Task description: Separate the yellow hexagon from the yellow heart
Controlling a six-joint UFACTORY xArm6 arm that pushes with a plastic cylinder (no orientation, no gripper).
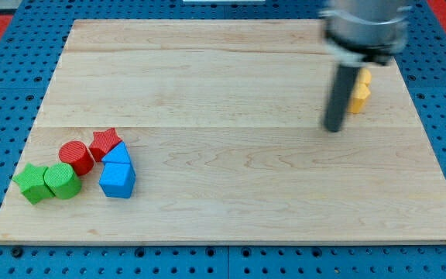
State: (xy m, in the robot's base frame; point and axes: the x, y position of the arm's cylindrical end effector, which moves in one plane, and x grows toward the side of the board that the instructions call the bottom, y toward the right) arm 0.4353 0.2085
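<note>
My tip (pixel 333 129) rests on the table (pixel 231 178) just to the view's left of two touching yellow blocks (pixel 359 94), half hidden behind the rod; I cannot tell hexagon from heart. No fingers exist here, only the rod.

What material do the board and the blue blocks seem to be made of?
The board looks like pale wood with a matte finish: grain lines and plank seams run across it. The blue blocks have flat, even colour with soft shading, so probably painted wood or plastic; the picture cannot settle which.
</note>
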